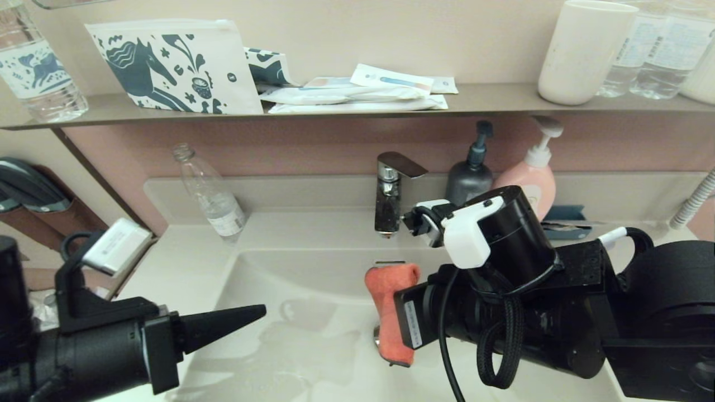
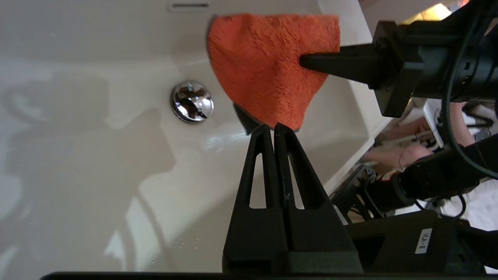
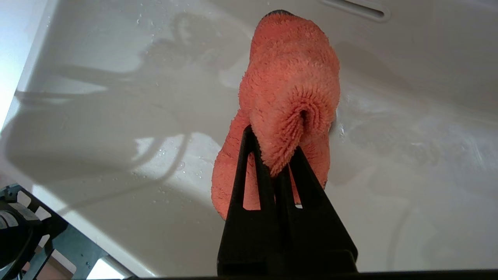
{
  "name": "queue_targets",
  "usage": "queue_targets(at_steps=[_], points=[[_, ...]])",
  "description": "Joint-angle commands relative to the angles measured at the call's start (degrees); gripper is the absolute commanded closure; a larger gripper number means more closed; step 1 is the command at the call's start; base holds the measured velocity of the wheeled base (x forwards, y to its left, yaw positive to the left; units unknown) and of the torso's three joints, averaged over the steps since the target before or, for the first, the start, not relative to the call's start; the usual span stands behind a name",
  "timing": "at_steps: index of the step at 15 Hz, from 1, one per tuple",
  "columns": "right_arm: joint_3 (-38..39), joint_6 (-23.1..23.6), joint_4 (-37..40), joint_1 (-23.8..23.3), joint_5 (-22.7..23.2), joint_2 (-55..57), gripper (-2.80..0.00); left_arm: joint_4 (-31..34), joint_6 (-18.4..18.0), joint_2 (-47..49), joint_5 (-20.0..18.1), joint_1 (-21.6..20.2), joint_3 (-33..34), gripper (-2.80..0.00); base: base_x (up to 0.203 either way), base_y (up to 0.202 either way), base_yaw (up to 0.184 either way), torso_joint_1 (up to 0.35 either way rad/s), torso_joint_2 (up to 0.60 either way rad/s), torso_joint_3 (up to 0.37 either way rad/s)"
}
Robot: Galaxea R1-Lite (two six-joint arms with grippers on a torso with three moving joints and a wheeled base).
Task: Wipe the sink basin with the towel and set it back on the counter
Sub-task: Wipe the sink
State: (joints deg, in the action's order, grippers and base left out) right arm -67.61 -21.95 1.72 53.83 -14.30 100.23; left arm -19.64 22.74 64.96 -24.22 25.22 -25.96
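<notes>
Glossy off-white sink basin (image 1: 290,312) moulded into smooth bench (image 1: 184,245), chrome drain plug (image 2: 192,101), fluffy orange towel (image 1: 391,312) hanging over basin, pinched by right tool (image 3: 274,165), left tool (image 2: 274,130) clenched, empty, over basin's left side

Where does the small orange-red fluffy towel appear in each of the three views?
Head view: the orange-red fluffy towel is at lower centre, over the off-white glossy sink basin.
Left wrist view: upper centre.
Right wrist view: centre, pinched in the right hand.
Shared landmark: the small overflow slot.
</notes>
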Motion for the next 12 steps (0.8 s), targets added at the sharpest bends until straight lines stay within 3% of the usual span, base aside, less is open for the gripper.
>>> queue_targets(at_steps=[1,3,4,6,8,12], points=[[-1.0,0.0,-0.3,0.0,-0.1,1.9,0.00,-1.2,0.1,6.5,0.3,2.1,-0.2,0.00,0.000,0.000,0.000,0.000,0.00,0.000],[-2.3,0.0,-0.1,0.0,-0.1,2.0,0.00,-3.7,-0.2,10.4,1.3,2.7,-0.1,0.00,0.000,0.000,0.000,0.000,0.00,0.000],[-3.0,0.0,0.0,0.0,-0.1,2.3,0.00,-4.6,-0.3,11.7,2.4,3.2,-0.3,-2.80,0.000,0.000,0.000,0.000,0.00,0.000],[-3.7,0.5,0.0,0.0,-0.1,2.9,0.00,-4.9,-0.1,13.9,6.1,6.1,-0.5,-2.80,0.000,0.000,0.000,0.000,0.00,0.000],[-4.3,0.6,0.1,0.0,-0.2,3.3,0.00,-5.0,0.3,17.6,14.6,9.5,-1.3,-2.80,0.000,0.000,0.000,0.000,0.00,0.000],[-5.6,1.3,0.2,0.0,-0.2,4.9,0.00,-4.8,0.1,19.6,18.7,11.5,-3.9,-2.80,0.000,0.000,0.000,0.000,0.00,0.000]])
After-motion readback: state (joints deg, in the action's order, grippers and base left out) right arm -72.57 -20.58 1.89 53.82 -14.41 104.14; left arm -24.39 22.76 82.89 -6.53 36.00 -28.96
